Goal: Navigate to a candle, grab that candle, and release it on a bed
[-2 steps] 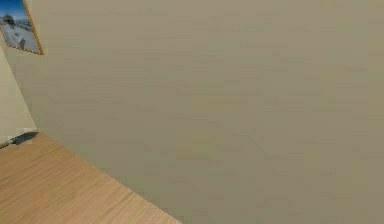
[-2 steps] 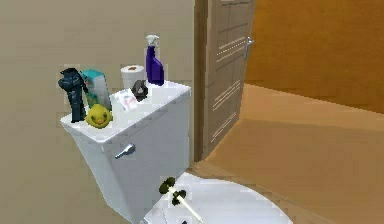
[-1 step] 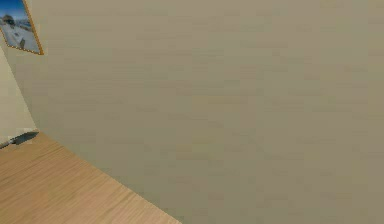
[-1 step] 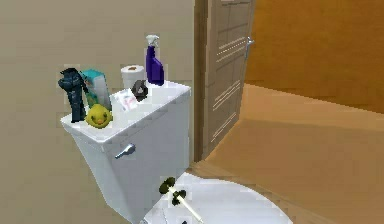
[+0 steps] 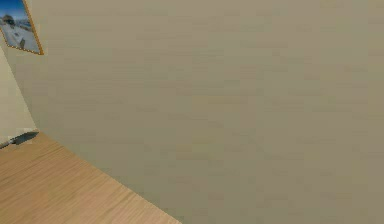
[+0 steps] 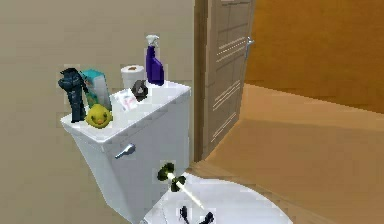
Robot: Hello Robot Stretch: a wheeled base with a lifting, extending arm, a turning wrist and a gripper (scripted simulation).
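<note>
Two views give you quite different ground. In the forward view you face a plain beige wall. A wedge of wooden floor lies at the lower left, a framed picture hangs high in the left corner, and a small dark thing sits low at the foot of the side wall.

The arm side view gives you a white toilet with a crowded tank top. A dark twisted figure stands at the left end with a teal box beside it, and a round yellow blob sits at the front edge. Further right are a white paper roll, a small dark lump and an upright purple spray bottle at the right end. You cannot tell which of these small things is the candle. A wooden door stands just right of the tank.

Low in that view, in front of the tank and above the white lid, small dark pieces joined by a thin pale rod look to be the gripper. The rod slants down toward the right. The toilet lies directly behind it, so you cannot tell whether it holds anything or how its fingers stand.
</note>
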